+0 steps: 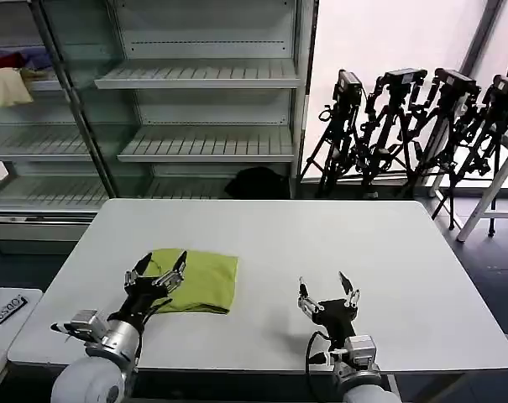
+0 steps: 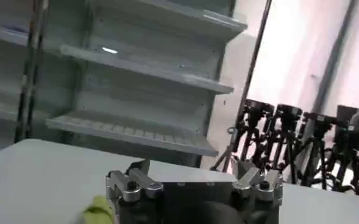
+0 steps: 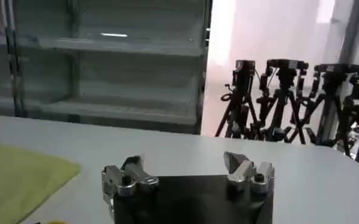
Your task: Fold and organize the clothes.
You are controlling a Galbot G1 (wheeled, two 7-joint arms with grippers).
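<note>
Left gripper (image 1: 159, 267) fingers apart, hovering over near-left edge of folded lime-green soft-cloth T-shirt (image 1: 201, 281). Right gripper (image 1: 327, 290) fingers apart, empty, over bare white desk (image 1: 388, 252), well right of shirt.

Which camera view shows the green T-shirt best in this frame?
The head view: the whole T-shirt lies folded on the white table, with the open left gripper over its near-left edge. The right wrist view catches one flat stretch of it; the left wrist view shows just a sliver.
</note>
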